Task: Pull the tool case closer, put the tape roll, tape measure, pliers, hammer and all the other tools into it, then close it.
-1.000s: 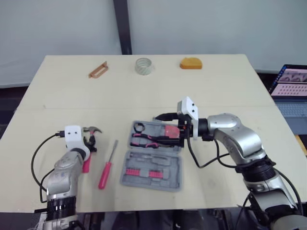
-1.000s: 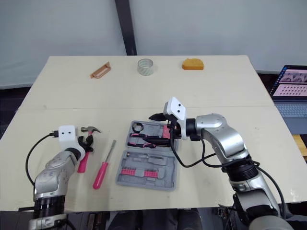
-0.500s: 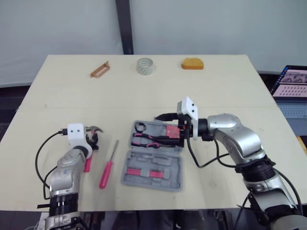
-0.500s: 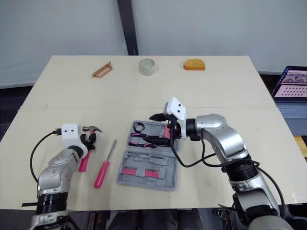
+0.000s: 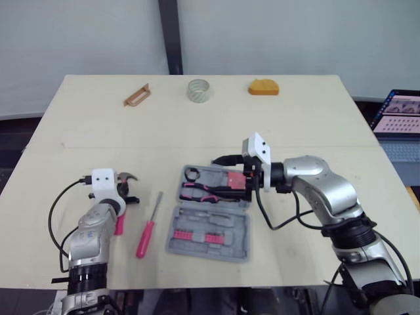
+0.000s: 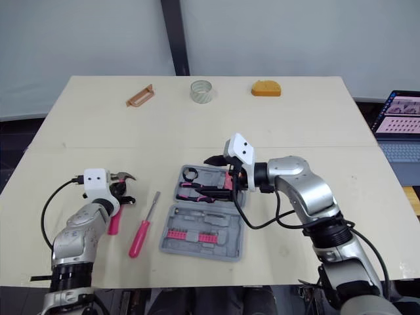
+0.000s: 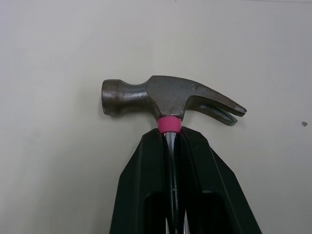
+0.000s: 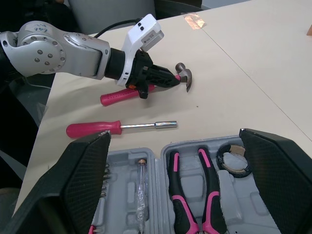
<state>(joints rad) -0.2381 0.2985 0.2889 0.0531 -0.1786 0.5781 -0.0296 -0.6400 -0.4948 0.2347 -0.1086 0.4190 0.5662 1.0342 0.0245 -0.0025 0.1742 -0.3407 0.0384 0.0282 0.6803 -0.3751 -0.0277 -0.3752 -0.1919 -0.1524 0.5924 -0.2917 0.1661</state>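
The grey tool case [image 5: 231,244] lies open at the middle front of the table. It holds pink-handled pliers [image 8: 191,197], a small black tape roll [image 8: 233,159] and a row of pink bits [image 5: 196,235]. My right gripper [image 5: 246,187] hovers open at the case's right edge, nothing between its fingers [image 8: 73,185]. My left gripper [image 7: 170,139] is shut on the hammer's neck just below the steel head [image 7: 165,95]; the pink handle [image 5: 119,224] trails toward me. A pink screwdriver [image 5: 147,226] lies between hammer and case.
Along the far edge lie a copper-coloured tool [image 5: 135,96], a clear tape roll [image 5: 197,90] and an orange thing shaped like a bread slice. A laptop [image 5: 397,113] stands off the table's right side.
The left wrist has shifted slightly while closing on the hammer. The right arm and the case stay put. The camera moved a little.
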